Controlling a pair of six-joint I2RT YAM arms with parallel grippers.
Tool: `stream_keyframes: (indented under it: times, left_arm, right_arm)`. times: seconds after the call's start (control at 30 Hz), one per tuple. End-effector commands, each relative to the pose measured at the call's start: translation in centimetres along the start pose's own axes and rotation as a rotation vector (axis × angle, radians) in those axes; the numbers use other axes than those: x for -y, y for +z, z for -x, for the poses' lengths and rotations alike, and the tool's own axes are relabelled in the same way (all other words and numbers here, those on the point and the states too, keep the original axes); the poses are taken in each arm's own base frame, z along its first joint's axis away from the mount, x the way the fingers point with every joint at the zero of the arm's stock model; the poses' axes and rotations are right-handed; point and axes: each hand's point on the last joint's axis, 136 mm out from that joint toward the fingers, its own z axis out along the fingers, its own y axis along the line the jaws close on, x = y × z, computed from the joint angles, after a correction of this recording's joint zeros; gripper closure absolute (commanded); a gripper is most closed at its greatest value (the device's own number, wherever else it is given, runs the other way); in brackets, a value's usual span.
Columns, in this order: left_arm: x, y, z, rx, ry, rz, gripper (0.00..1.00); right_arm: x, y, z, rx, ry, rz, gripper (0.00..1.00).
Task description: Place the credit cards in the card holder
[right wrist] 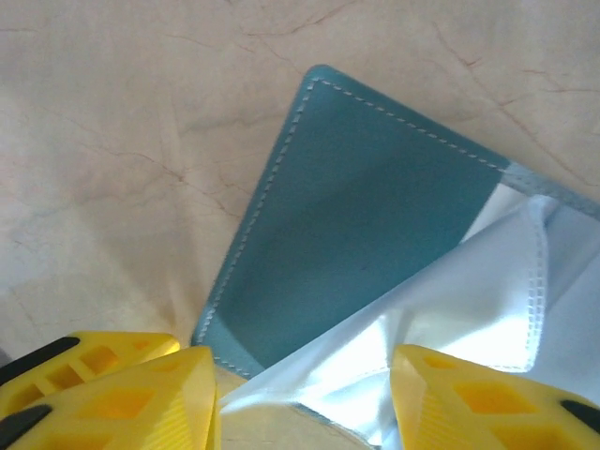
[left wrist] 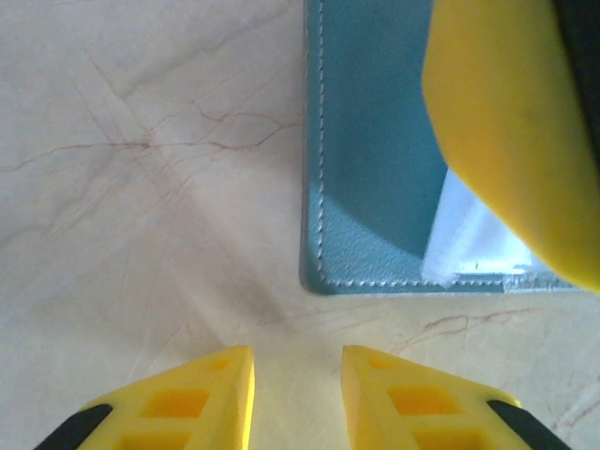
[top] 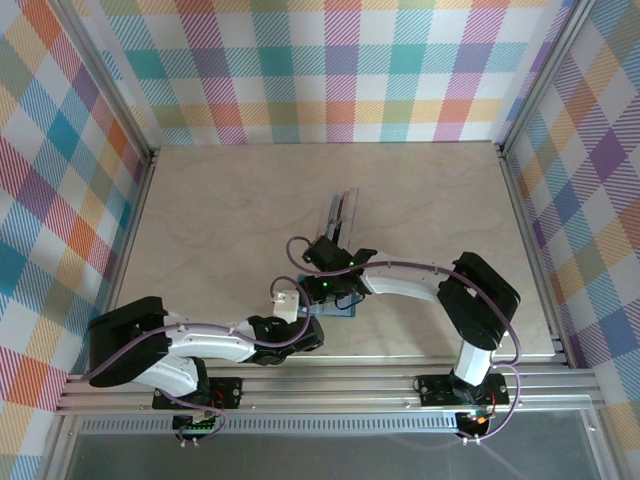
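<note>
One table (top: 200, 200) with a pale marbled top, two arms – left arm (top: 190, 345), right arm (top: 410, 280) – and one card holder (right wrist: 356, 206). The holder lies on the table near its front edge, between the two grippers, which meet over it in the top view. Farther back lies a small fan of thin flat pieces that look like the credit cards (top: 340, 213); they are too small to count.

The right gripper (right wrist: 300, 361) stands well open, its yellow fingers wide apart. A clear plastic sleeve (right wrist: 450, 309) of the holder passes between them, and it does not look pinched. The left gripper (left wrist: 296, 361) is only slightly open – a narrow gap between its fingertips, nothing in it, bare table under it. It hovers just beside the holder's corner without touching it.

The holder is dark teal with pale stitching along its edge and rounded corners. It lies flat and open, with the crumpled transparent sleeves showing on its inner side. In the left wrist view one yellow finger of the right gripper covers part of it.
</note>
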Motion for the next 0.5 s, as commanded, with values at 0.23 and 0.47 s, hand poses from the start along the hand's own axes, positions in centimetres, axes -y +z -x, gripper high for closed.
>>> stream_keyframes:
  times: [0.23,0.47]
  left_arm:
    - [-2.3,-2.5,0.4,0.0,-0.002,0.007,0.6]
    - [-3.5,-4.9,2.4,0.04,-0.056,-0.034,0.56]
  right_arm:
    - [-2.9,0.5,0.5,-0.013,-0.041,0.14,0.36]
    - [-2.8,0.7,0.7,-0.017,-0.056,0.122,0.34]
